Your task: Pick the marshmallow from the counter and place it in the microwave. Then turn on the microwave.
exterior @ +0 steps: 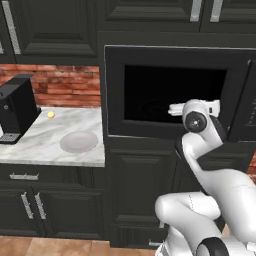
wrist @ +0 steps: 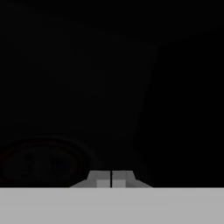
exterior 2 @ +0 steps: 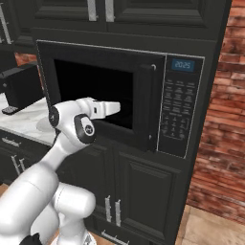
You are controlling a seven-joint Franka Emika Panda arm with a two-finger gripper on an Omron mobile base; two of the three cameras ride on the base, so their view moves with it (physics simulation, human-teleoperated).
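Fingertips (wrist: 112, 179) pressed together with nothing visible between them, gripper (wrist: 112, 178) facing the closed microwave (exterior: 172, 92) door glass, dim turntable (wrist: 43, 159) beyond, likely lining up for the keypad (exterior 2: 174, 107); marshmallow not discernible, presumably inside.
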